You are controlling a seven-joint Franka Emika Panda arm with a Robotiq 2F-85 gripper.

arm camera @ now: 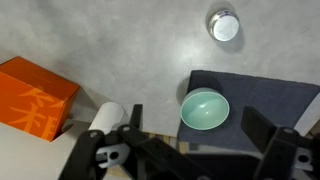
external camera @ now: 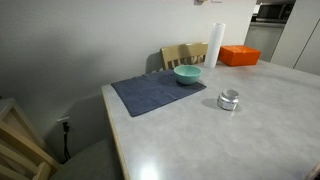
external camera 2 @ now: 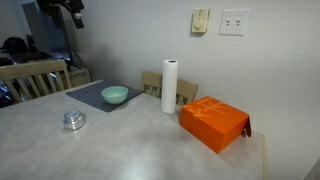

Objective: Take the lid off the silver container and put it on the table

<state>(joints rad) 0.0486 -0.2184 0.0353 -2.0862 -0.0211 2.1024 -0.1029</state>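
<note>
The silver container (external camera: 229, 101) is a small shiny round tin standing on the pale table (external camera: 180, 140), to one side of the placemat. It shows in both exterior views (external camera 2: 74, 121) and at the top of the wrist view (arm camera: 224, 25). Its flat silver lid (external camera: 229, 94) sits closed on top. My gripper (arm camera: 196, 125) is open and empty, high above the table, over the teal bowl and far from the tin. In an exterior view the arm shows only as a dark shape at the top left (external camera 2: 65, 10).
A teal bowl (external camera: 187, 74) sits on a dark blue-grey placemat (external camera: 150, 96). A white paper towel roll (external camera 2: 170, 87) and an orange box (external camera 2: 214, 122) stand near the table's far side. Wooden chairs (external camera 2: 35, 75) stand at the edges.
</note>
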